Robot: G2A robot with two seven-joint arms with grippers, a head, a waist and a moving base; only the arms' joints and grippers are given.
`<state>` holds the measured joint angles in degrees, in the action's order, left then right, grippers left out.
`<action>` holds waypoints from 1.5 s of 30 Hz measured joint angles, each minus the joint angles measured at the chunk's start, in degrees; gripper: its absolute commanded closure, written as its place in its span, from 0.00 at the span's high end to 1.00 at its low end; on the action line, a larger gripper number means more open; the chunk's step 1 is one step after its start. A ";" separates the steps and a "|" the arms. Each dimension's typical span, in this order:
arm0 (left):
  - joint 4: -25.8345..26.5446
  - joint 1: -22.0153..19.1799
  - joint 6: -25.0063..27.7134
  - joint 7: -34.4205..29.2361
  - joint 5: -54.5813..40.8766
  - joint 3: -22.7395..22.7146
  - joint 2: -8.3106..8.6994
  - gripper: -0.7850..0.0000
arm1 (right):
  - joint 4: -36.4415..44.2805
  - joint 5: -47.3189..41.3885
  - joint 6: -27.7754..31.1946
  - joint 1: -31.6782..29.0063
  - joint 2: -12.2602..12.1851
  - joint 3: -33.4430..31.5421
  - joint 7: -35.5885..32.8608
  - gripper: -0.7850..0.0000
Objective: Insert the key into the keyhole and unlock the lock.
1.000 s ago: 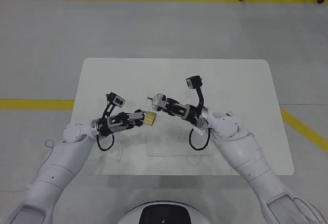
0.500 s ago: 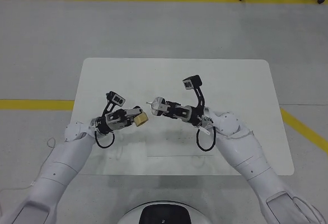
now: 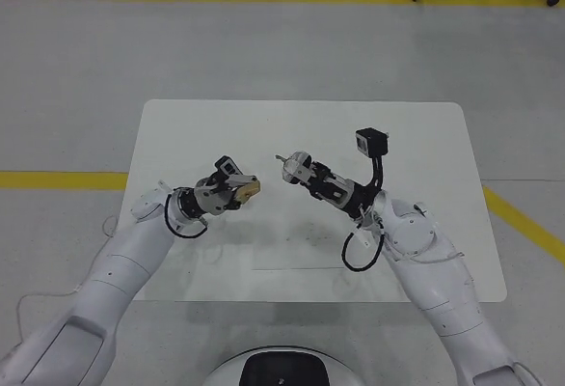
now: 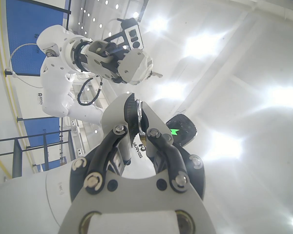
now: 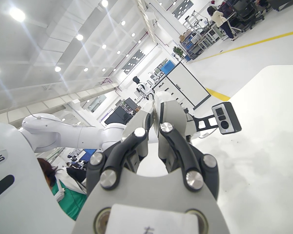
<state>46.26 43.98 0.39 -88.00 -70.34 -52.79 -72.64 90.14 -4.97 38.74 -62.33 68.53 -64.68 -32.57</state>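
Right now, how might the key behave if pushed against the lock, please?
The key looks like thin metal, so probably stiff. Just a short length juts from the right gripper, so it may pivot or slip if misaligned.

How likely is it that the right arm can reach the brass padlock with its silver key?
Probably yes. The silver metal key in the right end effector and the brass padlock in the left end effector are held apart with nothing between them. The keyhole is too small to see.
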 measured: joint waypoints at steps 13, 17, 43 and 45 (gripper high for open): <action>-0.75 -0.48 -0.70 0.31 -0.54 0.84 -0.60 0.00 | -0.07 0.00 0.04 0.03 0.00 0.03 -0.06 0.00; 0.70 1.28 -4.60 3.80 1.30 0.58 -0.25 0.00 | 1.90 6.59 1.05 0.49 -0.54 -2.53 0.14 0.00; 1.36 0.91 -13.59 13.87 10.28 3.25 -1.72 0.00 | 34.11 66.76 5.36 1.19 -5.94 -1.58 -27.62 0.00; 1.17 0.78 -13.43 14.17 10.61 3.45 -1.95 0.00 | 35.15 69.83 4.14 1.58 -6.16 0.46 -28.84 0.00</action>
<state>47.43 44.76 -13.04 -73.83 -59.73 -49.34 -74.59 125.28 64.86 42.87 -60.75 62.37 -64.22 -61.40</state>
